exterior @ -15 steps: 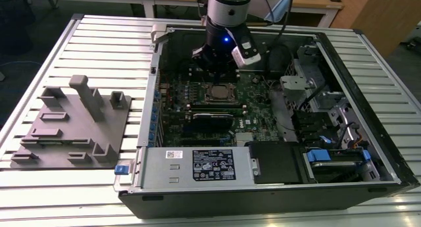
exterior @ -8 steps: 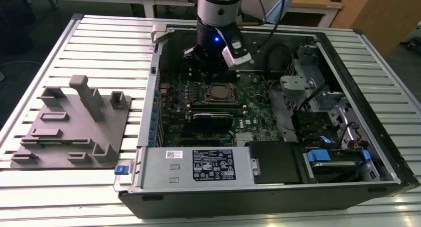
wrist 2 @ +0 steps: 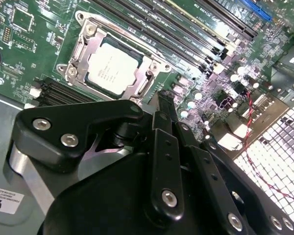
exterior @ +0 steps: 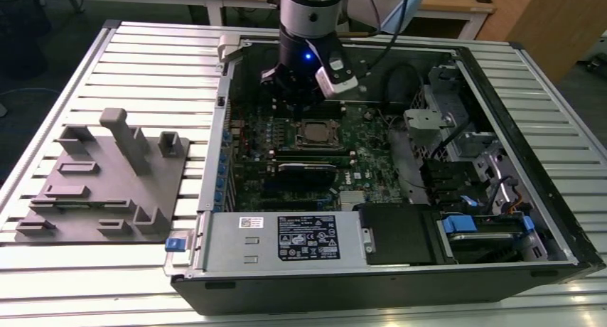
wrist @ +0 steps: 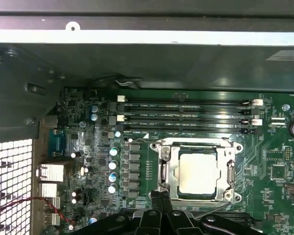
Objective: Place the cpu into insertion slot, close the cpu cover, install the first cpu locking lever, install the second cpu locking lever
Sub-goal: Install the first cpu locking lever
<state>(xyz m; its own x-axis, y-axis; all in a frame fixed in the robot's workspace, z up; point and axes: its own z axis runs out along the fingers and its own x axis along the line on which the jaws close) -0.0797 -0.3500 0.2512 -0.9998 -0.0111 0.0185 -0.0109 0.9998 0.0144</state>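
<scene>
Exterior view: an open computer case (exterior: 493, 114) lies on the slatted metal desk (exterior: 142, 64). A grey moulded fixture plate (exterior: 104, 192) stands outside the case, well apart from the insertion slot (exterior: 319, 146). A silver power supply box (exterior: 284, 238) sits inside the case, further from the slot than the gripper is. The arm (exterior: 308, 14) drops upright into the case, and its gripper (exterior: 300, 112) hangs just beside the slot, over the green motherboard (exterior: 374, 153).

In the second wrist view, the cpu (wrist 2: 112, 67) lies flat in the slot with its matte silver top up. The cpu cover (wrist 2: 81, 49), a thin metal frame, lies down around it. The black gripper (wrist 2: 161, 98) is clenched on nothing, with its tip near one corner of the slot. Long black memory slots (wrist 2: 186, 29) run along the slot's far side.

In the first wrist view, the chip fills the cover's window, with the cover's rails touching its edges. A row of round capacitors (wrist: 112, 164) stands near the slot, and a red wire (wrist: 19, 203) crosses a perforated panel well apart from it.
</scene>
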